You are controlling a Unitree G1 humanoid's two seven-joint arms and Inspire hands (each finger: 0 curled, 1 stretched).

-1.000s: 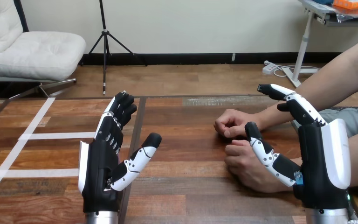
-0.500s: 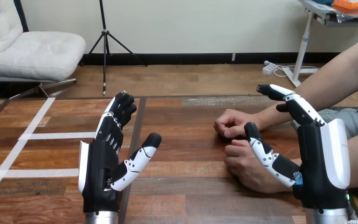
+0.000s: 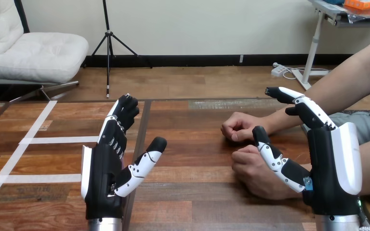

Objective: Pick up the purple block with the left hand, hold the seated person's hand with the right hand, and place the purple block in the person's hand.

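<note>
Hard to tell any contact between the right robot hand (image 3: 330, 163) and the person's nearer hand (image 3: 253, 173), partly covered by its thumb. Insides of both curled fists hidden. Nearer hand resting on the dark, plank-grained wooden bench (image 3: 192, 197), just beside the person's farther hand (image 3: 241, 127). Left robot hand (image 3: 107, 173) well apart from them. Glossy black palms, white shells, jointed fingers. Both robot hands partly open, fingers bent, gripping nothing.
</note>
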